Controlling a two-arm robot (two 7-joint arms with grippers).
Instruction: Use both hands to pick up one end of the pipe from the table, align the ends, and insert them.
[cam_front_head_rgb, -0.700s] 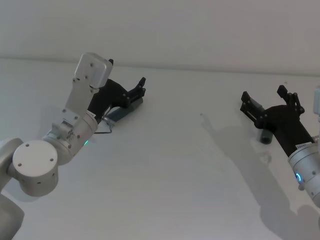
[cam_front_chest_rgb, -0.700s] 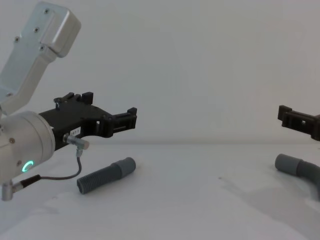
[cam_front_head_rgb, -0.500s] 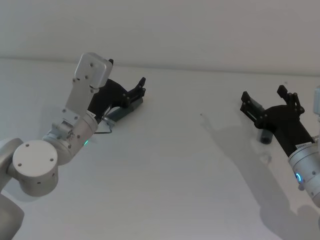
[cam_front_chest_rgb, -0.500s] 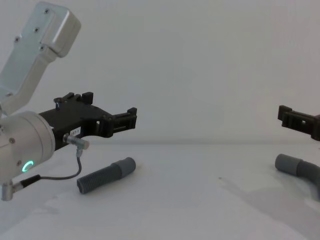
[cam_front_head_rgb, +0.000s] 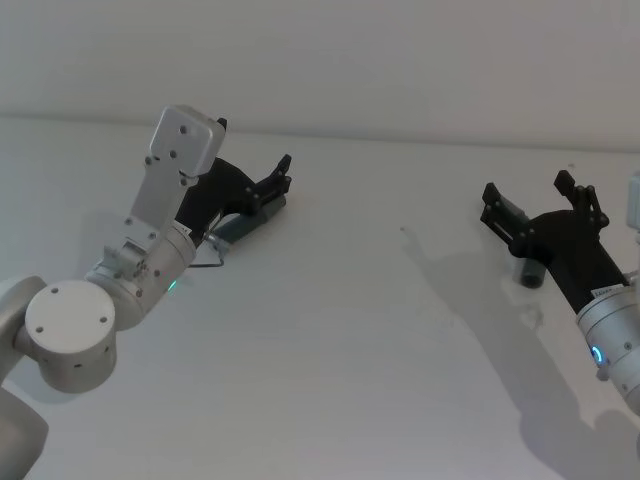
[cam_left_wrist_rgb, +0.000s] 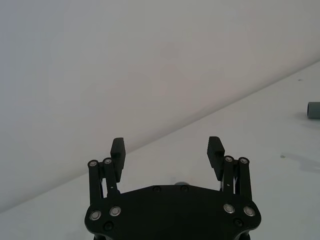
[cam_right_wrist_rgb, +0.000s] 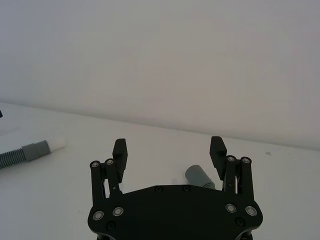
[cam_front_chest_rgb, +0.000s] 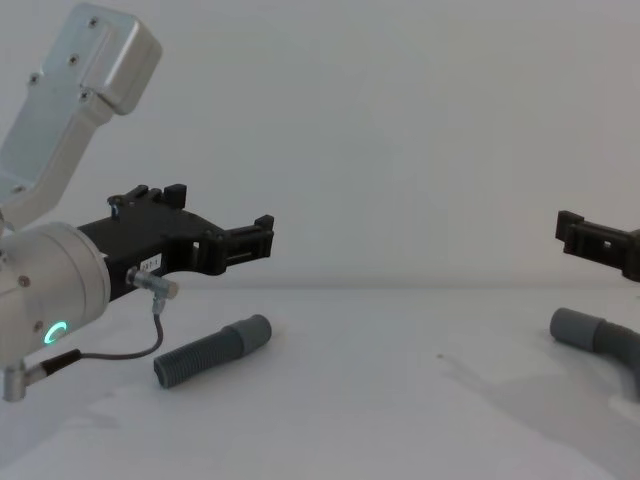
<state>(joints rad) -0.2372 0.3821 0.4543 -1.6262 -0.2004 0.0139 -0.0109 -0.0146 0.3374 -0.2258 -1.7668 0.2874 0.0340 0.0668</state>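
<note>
Aloft, spread: left gripper (cam_front_head_rgb: 283, 176) over ribbed pipe (cam_front_chest_rgb: 210, 355), right gripper (cam_front_head_rgb: 527, 190) over bent pipe (cam_front_chest_rgb: 590, 332).

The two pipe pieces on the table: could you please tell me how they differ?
The ribbed piece is straight; the bent piece turns a corner. The ribbed piece's cuff is plain grey; the bent piece's is too. Both lie ungripped on the table.

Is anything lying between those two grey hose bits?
No. In the chest view, only bare white table separates the short ribbed dark grey plastic hose from the bent dark grey hose.
</note>
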